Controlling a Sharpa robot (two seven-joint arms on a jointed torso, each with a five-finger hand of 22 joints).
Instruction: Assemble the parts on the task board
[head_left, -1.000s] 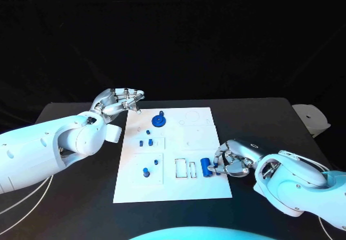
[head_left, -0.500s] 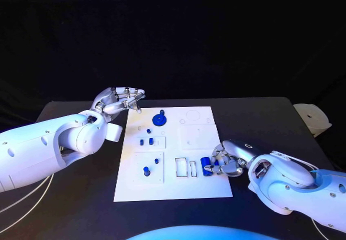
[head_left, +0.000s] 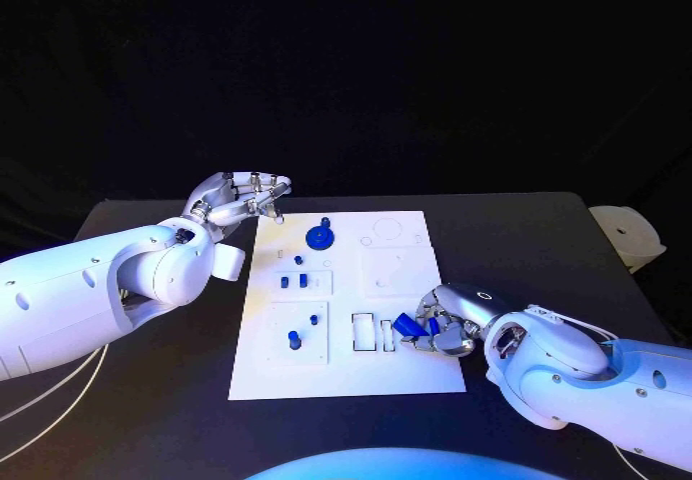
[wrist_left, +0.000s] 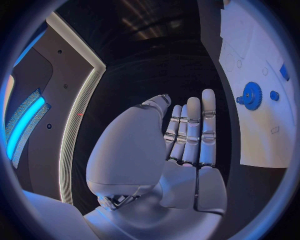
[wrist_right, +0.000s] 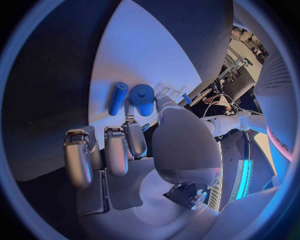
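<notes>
— Two hands I can see from the head camera. My left hand (head_left: 242, 197) is raised at the far left corner of the task board (head_left: 346, 375), its fingers loosely curled, and it holds nothing. My right hand (head_left: 444, 325) is held up at the near right edge of the board, with its fingers bent over two short blue cylinders (head_left: 414, 328).

— Where are the other parts?

— On the board. A blue gear (head_left: 319, 238) sits near the far edge, small blue pegs (head_left: 294, 282) stand below it on the left side, and two more blue pieces (head_left: 296, 342) are in the near left panel. Just beside the cylinders there are two white rectangular slots (head_left: 374, 333). The board lies in the middle of the black counter (head_left: 144, 330).

— And the left wrist camera?

— My left hand (wrist_left: 181, 150) is there with its fingers straight and close together, free of any part. The board (wrist_left: 250, 85) is off to one side, apart from the fingers, and the gear (wrist_left: 252, 95) lies on it.

— The right wrist camera?

— My right hand (wrist_right: 125, 150) has its fingers curled down over the board (wrist_right: 144, 55). The two cylinders (wrist_right: 132, 98) lie side by side just past the fingertips (wrist_right: 134, 145). I cannot tell whether the fingers really grasp a cylinder or merely touch it.
</notes>
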